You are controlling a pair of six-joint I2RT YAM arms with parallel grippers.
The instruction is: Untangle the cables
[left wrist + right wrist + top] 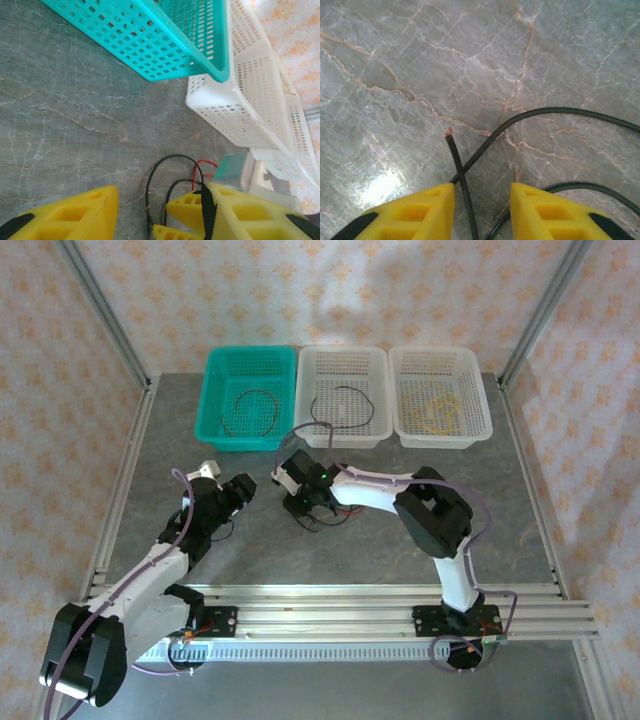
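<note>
**Cables (176, 156) loose on bench (395, 60), both hands open**

Black cable (560, 108) crosses itself on the stone, lying between the spread fingers of the right hand (482, 200), not gripped. Left hand (142, 205) is open too, with black and red strands just past its tips. At the back are three baskets. Teal basket (240, 440) holds a dark loop (229, 418), middle white basket (340, 438) a black loop (345, 388), right white basket (440, 438) a yellow cable (437, 408).

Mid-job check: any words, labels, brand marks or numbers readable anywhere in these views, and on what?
None readable.
No print shows on the teal basket, the middle white basket, the right white basket, the black cable, the right gripper's fingers or the table.
</note>
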